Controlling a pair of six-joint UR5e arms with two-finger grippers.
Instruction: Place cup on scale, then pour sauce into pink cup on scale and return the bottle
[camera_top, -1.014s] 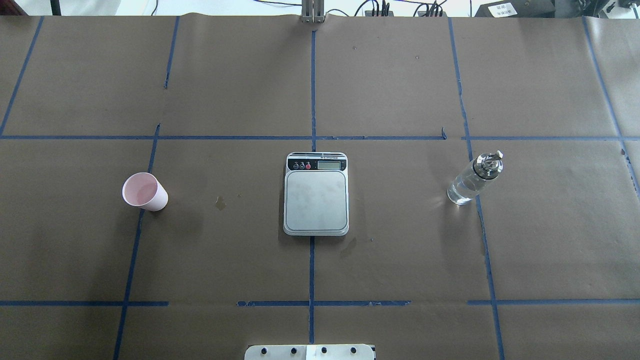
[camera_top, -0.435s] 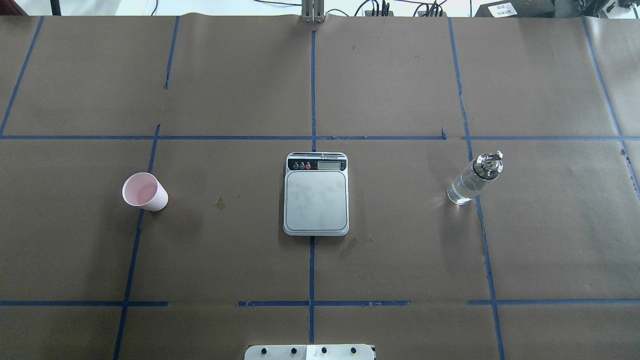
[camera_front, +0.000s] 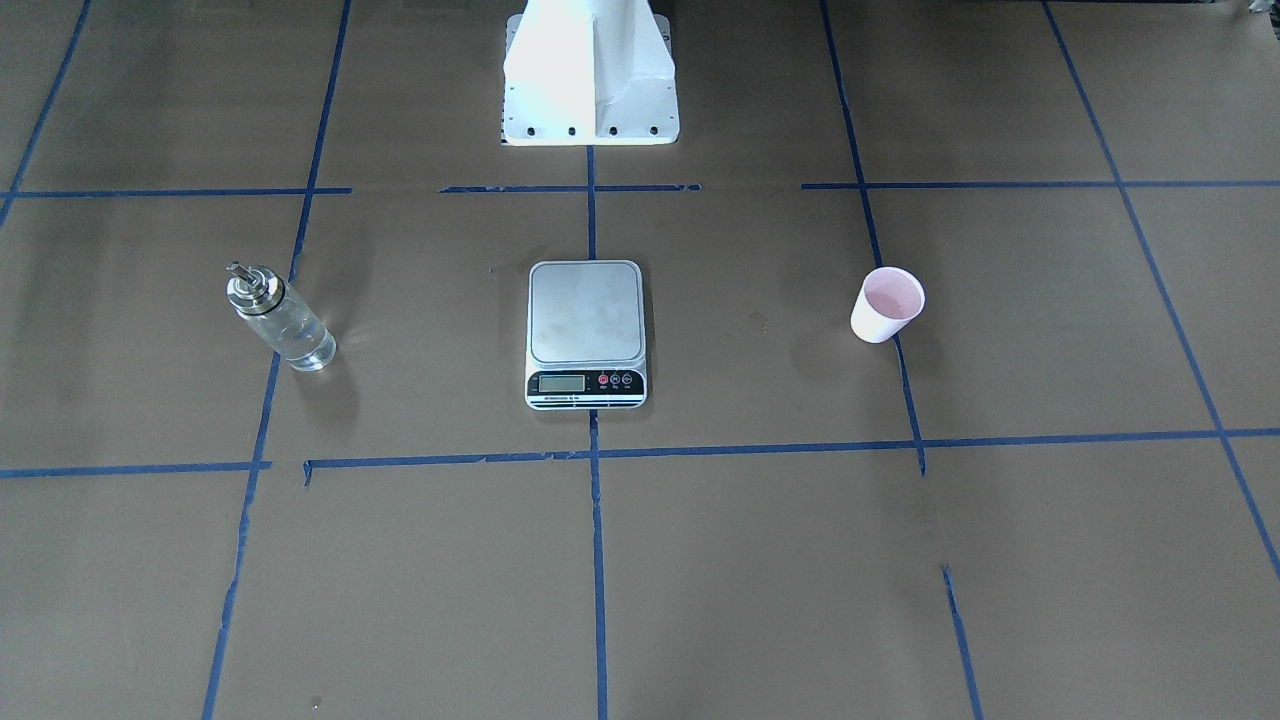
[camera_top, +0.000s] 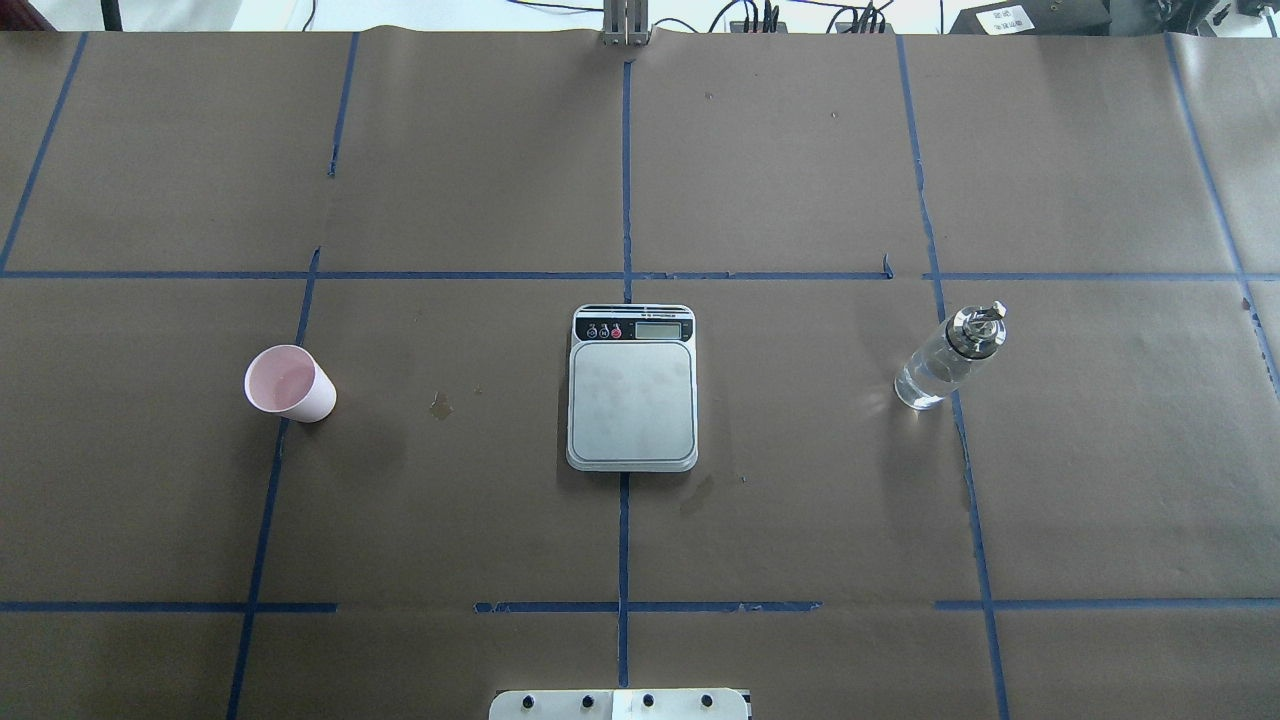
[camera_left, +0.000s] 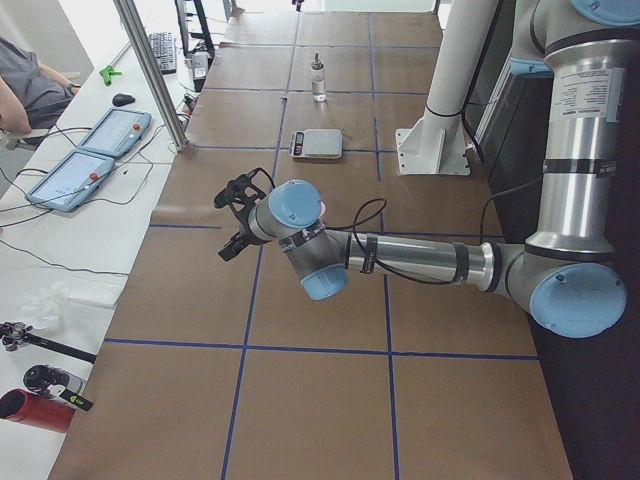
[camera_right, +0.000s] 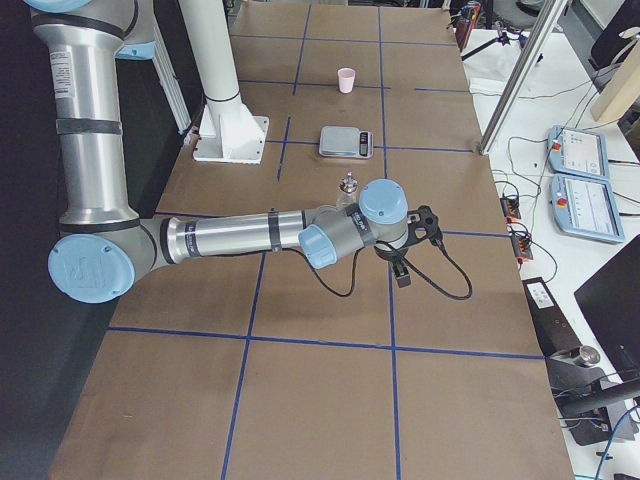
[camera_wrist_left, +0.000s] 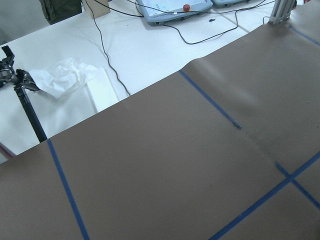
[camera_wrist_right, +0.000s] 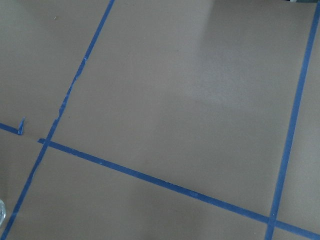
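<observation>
Overhead, reading left to right: a small pale pink tapered cup (camera_top: 290, 383) stands upright on the brown-paper-covered bench (camera_top: 800, 180), on a blue tape line (camera_top: 268, 480) and well apart from the other items. At centre lies a flat white rectangular kitchen scale (camera_top: 632, 388) with its grey steel platform bare; its display and three round buttons sit at the far edge, away from the robot. Further right, well apart from the scale, a small clear glass bottle (camera_top: 945, 358) with a shiny silver pour-spout cap stands upright just beside another tape line. The sauce (camera_top: 925, 378), a clear colourless liquid, is barely discernible through the glass. Nothing touches the cup, the scale or the bottle. Neither arm enters the overhead or front-facing views. The side views show both arms stretched out high over the bench ends, outboard of the items. The left claw (camera_left: 232, 218) is above the paper at the robot's left end; the right claw (camera_right: 415, 245) is above the paper at the right end. Whether either claw is spread or pressed together cannot be told from these side views. The right wrist view shows a sliver of glass at its lower left corner, possibly the bottle.
</observation>
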